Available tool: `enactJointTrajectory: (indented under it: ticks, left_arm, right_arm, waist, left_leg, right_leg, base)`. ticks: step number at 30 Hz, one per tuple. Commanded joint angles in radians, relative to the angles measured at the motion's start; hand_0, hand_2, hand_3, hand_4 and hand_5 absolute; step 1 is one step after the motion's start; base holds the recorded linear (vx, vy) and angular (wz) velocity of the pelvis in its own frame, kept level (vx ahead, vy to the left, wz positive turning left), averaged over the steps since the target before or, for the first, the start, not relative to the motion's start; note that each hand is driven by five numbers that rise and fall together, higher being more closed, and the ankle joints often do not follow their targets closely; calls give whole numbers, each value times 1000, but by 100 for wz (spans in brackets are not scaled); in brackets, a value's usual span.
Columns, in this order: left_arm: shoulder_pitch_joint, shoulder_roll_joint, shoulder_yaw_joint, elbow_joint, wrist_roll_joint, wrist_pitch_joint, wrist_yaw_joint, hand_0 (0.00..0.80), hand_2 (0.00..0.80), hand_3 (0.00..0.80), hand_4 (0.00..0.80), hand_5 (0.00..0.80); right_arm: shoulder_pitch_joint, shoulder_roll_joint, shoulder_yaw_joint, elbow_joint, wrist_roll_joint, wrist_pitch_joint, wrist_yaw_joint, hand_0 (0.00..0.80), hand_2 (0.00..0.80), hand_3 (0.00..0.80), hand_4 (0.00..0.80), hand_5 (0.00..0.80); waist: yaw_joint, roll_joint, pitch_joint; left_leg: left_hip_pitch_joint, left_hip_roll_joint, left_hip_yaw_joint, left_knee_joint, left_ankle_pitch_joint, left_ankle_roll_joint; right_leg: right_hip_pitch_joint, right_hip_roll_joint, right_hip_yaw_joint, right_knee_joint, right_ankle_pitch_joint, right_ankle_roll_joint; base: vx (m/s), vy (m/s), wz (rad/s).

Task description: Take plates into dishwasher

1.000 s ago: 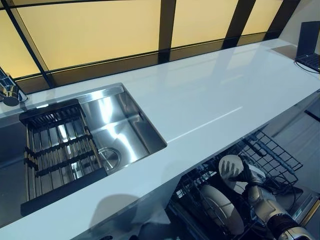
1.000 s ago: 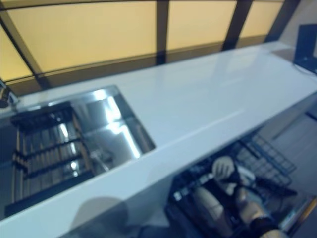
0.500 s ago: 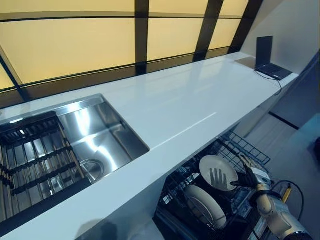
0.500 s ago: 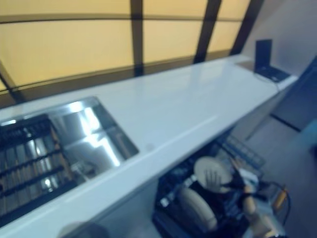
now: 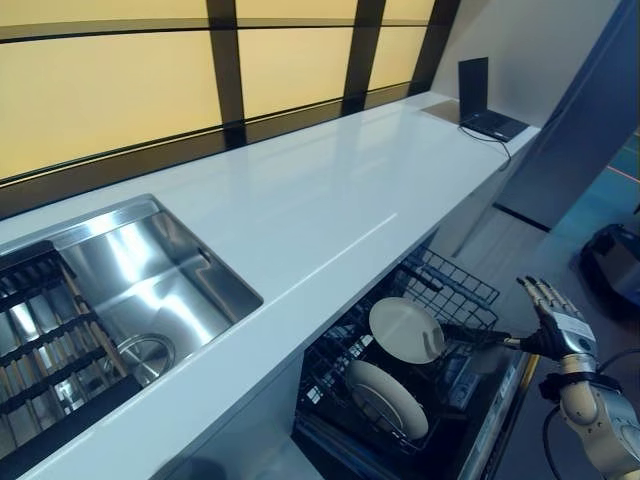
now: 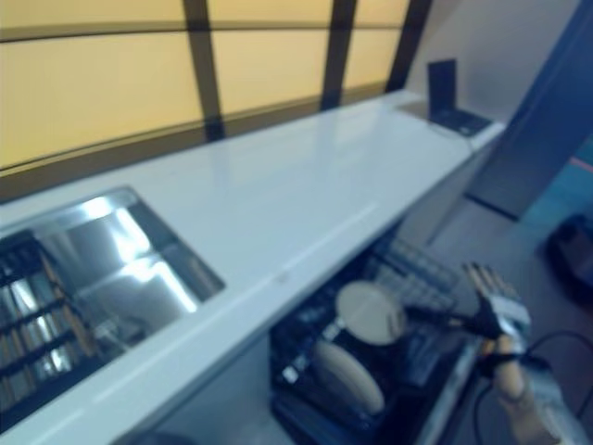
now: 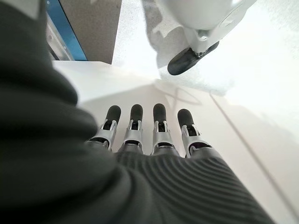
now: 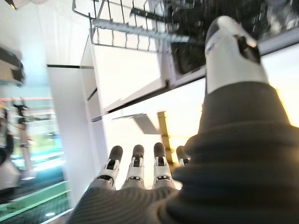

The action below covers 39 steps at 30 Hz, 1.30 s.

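A: Where are the plates?

B: 2 round cream plates stand on edge in the black wire dishwasher rack, under the long white table. The upper round cream plate is farther back. The lower round cream plate is nearer the front.

A: Is a robot hand holding one?

B: No. The right robot hand is held up with straight fingers spread apart, and it holds nothing. It is out past the rack's right side, apart from both plates.

A: And the other one?

B: The left robot hand shows only in its own wrist view. Its fingers are straight too, with nothing in them, over a pale floor.

A: Which robot hand is nearer the plates?

B: The right one. The plates lie to its left and lower down. Their flat faces point up and toward the front.

A: Are there more plates to get?

B: I see none on the table or in the shiny steel sink. So I think this part may be done, or the next plate is out of sight.
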<state>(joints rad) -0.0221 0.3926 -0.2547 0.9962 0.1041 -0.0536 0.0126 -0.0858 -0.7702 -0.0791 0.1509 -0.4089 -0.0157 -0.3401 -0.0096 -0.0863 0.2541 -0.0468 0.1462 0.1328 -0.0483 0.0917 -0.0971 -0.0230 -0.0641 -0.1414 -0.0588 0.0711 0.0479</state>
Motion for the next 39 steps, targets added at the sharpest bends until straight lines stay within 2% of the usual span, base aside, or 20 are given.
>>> enactJointTrajectory:
  ticks: [1, 12, 23, 31, 39]
  left_arm:
    - [-82, -20, -10, 51, -11, -21, 29, 0, 0, 0, 0, 0]
    - [-117, -53, -85, 53, -72, -56, 55, 0, 0, 0, 0, 0]
    - [-180, -93, -115, 59, -179, -119, 127, 0, 0, 0, 0, 0]
    - [-205, -91, -99, 34, -227, -149, 189, 0, 0, 0, 0, 0]
    - [-220, -93, -114, 17, -254, -152, 207, 0, 0, 0, 0, 0]
  right_arm:
    - [-26, -24, -95, -75, 128, -42, -59, 0, 0, 0, 0, 0]
    - [-83, 51, -92, 11, 355, -69, -36, 0, 0, 0, 0, 0]
    - [-190, 100, -37, 125, 579, -109, -35, 0, 0, 0, 0, 0]
    - [-267, 120, -17, 185, 698, -129, -53, 0, 0, 0, 0, 0]
    - [-321, 164, -17, 258, 853, -182, -71, 0, 0, 0, 0, 0]
  waist:
    - [-23, 36, 14]
    - [-77, 106, 88]
    - [-86, 186, 190]
    - [-69, 198, 241]
    - [-55, 214, 266]
  left_leg:
    - [-109, 37, -50, 19, 26, 24]
    - [-166, 54, -53, 42, 54, 3]
    - [-277, 42, -63, 123, 68, -8]
    - [-340, 27, -73, 158, 83, -12]
    - [-374, 25, -67, 130, 112, -16]
  right_leg:
    - [-22, -11, -22, 162, -139, 2]
    - [-93, 0, 4, 241, -178, -35]
    - [-287, -13, -4, 479, -261, -81]
    - [-393, -19, -24, 605, -306, -94]
    - [-443, -8, -25, 631, -311, -89]
  base:
    - [-204, -72, -14]
    - [-102, -10, -16]
    - [-107, 35, -9]
    - [-97, -20, 4]
    - [-61, -15, -2]
